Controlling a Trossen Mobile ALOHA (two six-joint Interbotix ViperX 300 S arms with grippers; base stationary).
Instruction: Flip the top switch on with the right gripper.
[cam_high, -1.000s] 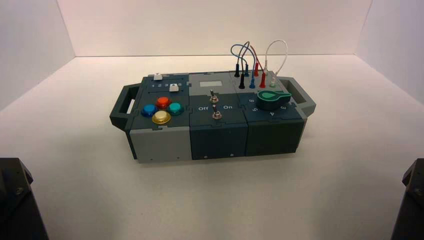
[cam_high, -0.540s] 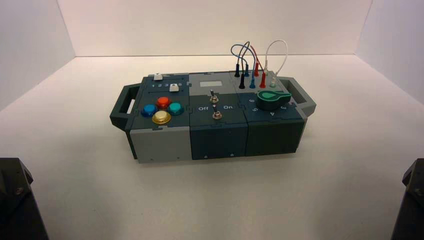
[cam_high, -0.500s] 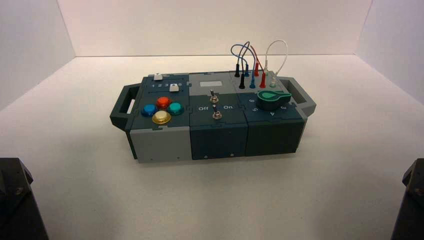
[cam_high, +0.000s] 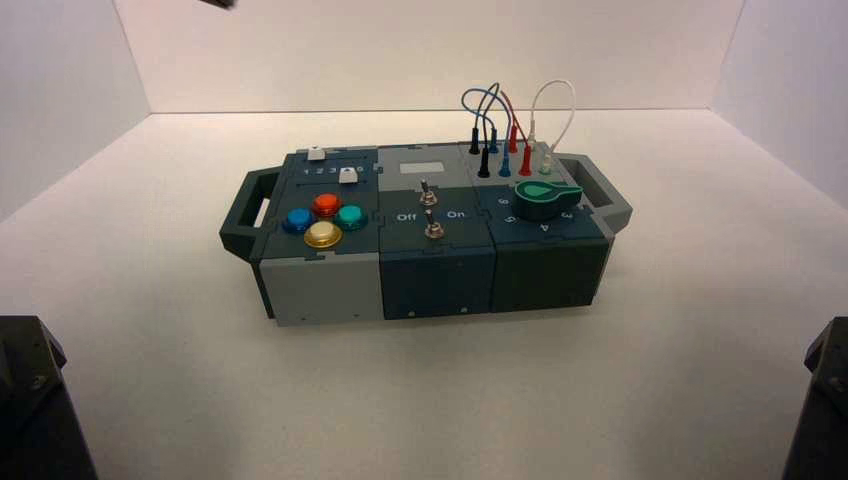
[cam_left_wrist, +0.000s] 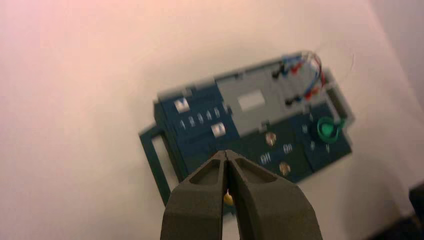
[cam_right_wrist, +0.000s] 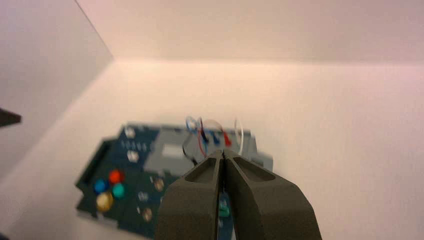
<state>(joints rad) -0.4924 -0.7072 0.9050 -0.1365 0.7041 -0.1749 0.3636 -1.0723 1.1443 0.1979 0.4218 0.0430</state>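
The top switch is a slim silver toggle on the box's middle panel, just behind the "Off/On" lettering. Its twin stands in front of it. In the right wrist view my right gripper is shut and empty, high above the box and well away from the top switch. In the left wrist view my left gripper is also shut and empty, high above the box, with the top switch far below it. Neither gripper's fingers show in the high view.
Four coloured round buttons sit on the box's left panel. A green knob and plugged wires are on its right panel. Handles stick out at both ends. A dark arm part shows at the top edge.
A dark arm part has come into the high view at its top left edge. The box and its switches have not moved.
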